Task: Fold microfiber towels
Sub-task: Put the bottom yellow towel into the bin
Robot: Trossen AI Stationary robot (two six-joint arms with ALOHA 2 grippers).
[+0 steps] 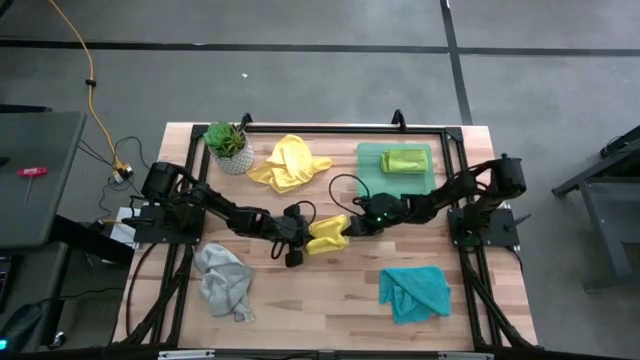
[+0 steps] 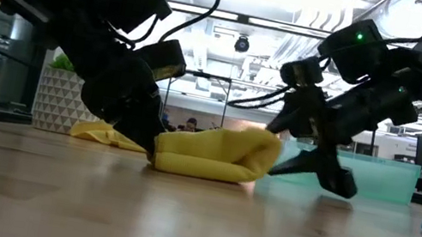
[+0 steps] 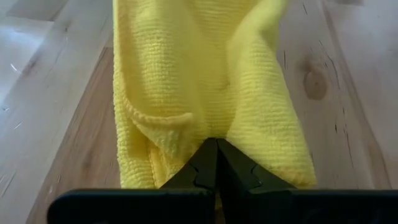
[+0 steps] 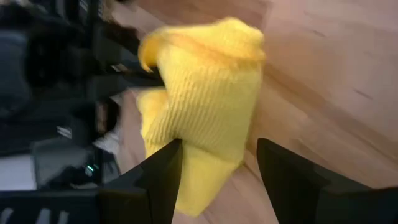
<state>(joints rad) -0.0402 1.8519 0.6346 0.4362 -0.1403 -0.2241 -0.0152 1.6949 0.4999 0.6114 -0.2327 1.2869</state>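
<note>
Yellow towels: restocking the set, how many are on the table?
2: one loose yellow towel beside the potted plant; one folded yellow towel mid-table, pinched by the left gripper. Others could be hidden.

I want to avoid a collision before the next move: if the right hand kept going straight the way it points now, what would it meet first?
Most likely the folded yellow towel, directly ahead of the open right hand. Just beyond it sits the left hand, shut on that towel's far end.

Five microfiber towels on the bench (image 1: 330, 290): two yellow (image 1: 290, 163) (image 1: 328, 234), one lime green (image 1: 404, 159), one grey (image 1: 224, 282), one teal-blue (image 1: 413, 290). One translucent green tray (image 1: 372, 153), one potted plant (image 1: 228, 145). Two arms.
</note>
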